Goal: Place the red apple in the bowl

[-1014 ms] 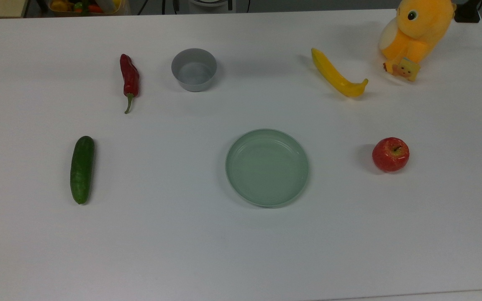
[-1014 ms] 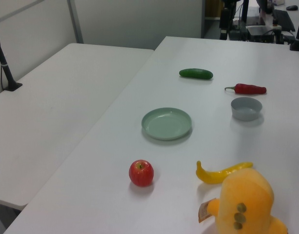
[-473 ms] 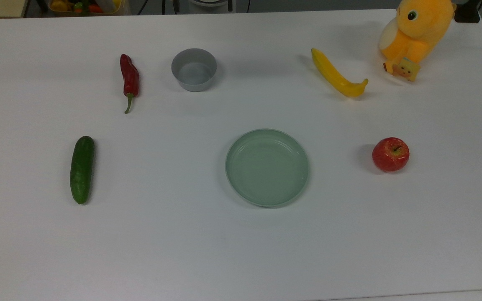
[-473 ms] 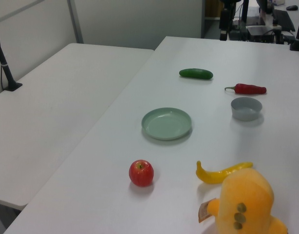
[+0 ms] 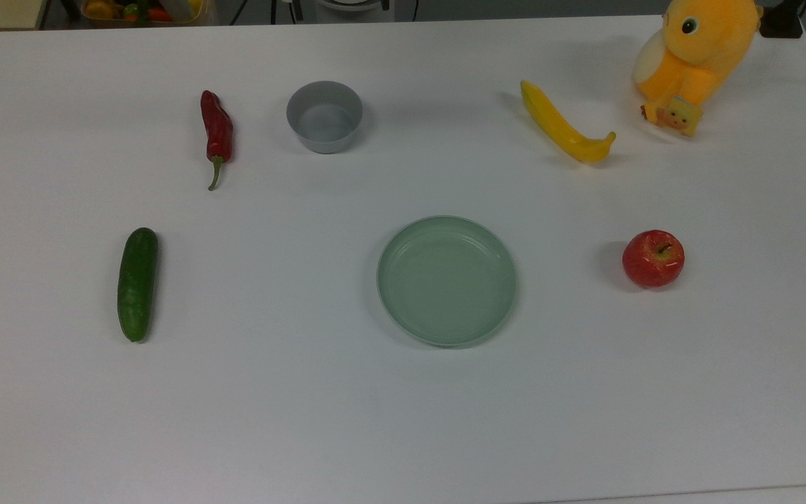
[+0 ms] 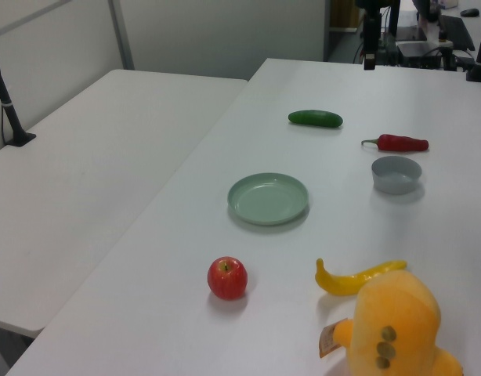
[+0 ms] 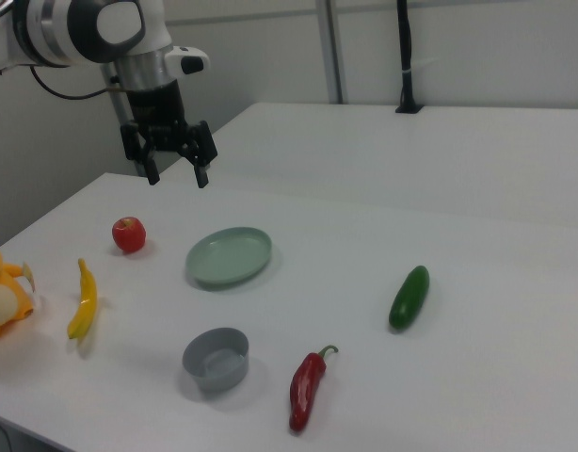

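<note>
The red apple (image 5: 653,259) (image 6: 227,278) (image 7: 129,234) sits on the white table at the top view's right. Far from it, the small grey bowl (image 5: 324,117) (image 6: 396,174) (image 7: 216,359) stands empty near the table's far edge in the top view. In the right view my gripper (image 7: 178,179) hangs open in the air, above the table between the apple and the green dish, holding nothing. It is higher than the apple and a little to the right view's right of it.
A shallow pale green dish (image 5: 446,280) lies mid-table. A red chili (image 5: 216,133) is beside the bowl, with a cucumber (image 5: 137,283) at the top view's left. A banana (image 5: 562,126) and an orange plush toy (image 5: 697,56) are at its far right.
In the left view a dark part of the arm at the top edge has shifted slightly right and lower. The apple, bowl and other objects have not moved.
</note>
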`<state>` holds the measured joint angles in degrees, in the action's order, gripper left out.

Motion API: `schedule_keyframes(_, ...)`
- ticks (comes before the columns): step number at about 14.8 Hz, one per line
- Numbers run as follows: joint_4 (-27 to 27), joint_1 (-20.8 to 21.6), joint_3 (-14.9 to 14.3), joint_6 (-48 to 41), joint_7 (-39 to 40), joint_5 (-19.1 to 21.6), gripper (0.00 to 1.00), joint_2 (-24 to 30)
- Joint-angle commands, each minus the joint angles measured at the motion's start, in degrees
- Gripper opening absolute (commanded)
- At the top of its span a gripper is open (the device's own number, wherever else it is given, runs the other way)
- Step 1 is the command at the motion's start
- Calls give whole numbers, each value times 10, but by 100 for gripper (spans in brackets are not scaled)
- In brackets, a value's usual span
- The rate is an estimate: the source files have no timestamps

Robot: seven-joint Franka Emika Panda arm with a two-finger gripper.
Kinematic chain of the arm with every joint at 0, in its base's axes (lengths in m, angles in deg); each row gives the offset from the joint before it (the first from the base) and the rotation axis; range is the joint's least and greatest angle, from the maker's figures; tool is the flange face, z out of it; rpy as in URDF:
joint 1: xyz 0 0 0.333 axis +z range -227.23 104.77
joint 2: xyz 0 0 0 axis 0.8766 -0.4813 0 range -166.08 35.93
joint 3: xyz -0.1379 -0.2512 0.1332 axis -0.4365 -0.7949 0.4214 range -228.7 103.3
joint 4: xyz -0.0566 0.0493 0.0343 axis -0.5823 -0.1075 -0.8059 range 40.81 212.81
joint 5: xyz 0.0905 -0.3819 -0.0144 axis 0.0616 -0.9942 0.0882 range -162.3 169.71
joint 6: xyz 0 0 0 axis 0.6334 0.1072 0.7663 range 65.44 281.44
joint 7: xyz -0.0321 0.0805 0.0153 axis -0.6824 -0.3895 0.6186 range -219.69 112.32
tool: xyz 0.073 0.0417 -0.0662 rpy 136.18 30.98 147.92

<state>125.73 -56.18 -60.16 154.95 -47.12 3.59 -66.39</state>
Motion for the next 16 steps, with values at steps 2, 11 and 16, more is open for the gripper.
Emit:
schedule_keyframes(2, -18, 58, -1, -7, 8, 6, 100, 1)
schedule_keyframes(11, -127, 133, 28, 125, -150, 13, 100, -109)
schedule_keyframes(16, -161, 181, 29, 206, -234, -4, 100, -185)
